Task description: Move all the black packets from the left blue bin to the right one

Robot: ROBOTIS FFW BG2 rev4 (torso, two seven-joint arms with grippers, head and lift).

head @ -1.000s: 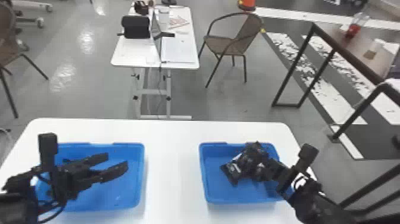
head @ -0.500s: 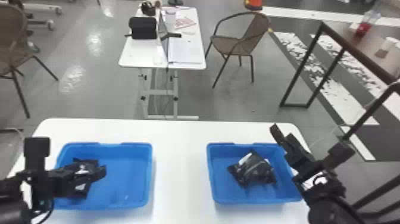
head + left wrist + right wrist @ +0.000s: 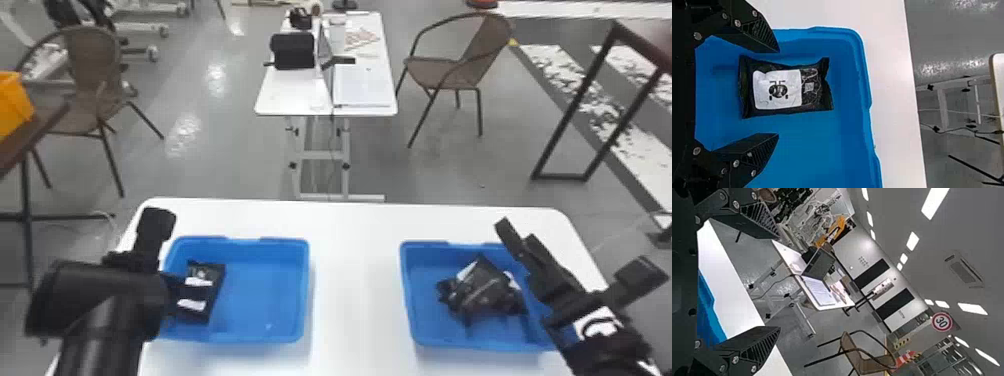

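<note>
In the head view my left gripper [image 3: 172,295] is over the left part of the left blue bin [image 3: 270,290], beside a black packet [image 3: 212,280]. The left wrist view has that gripper [image 3: 778,93] open, its fingers either side of the packet [image 3: 819,88], which lies flat with a white label. Several black packets [image 3: 482,292] lie heaped in the right blue bin [image 3: 425,320]. My right gripper [image 3: 510,237] is raised at that bin's right side; in the right wrist view the gripper [image 3: 777,284] is open with nothing between its fingers.
Both bins stand on a white table [image 3: 355,280], with bare tabletop between them. Beyond it are a smaller white table [image 3: 295,90] with a laptop, and chairs [image 3: 455,75] on the floor.
The right gripper has risen out of the right bin, leaving a packet there. The left gripper has shifted over the left bin to the packet. The head view has turned slightly left.
</note>
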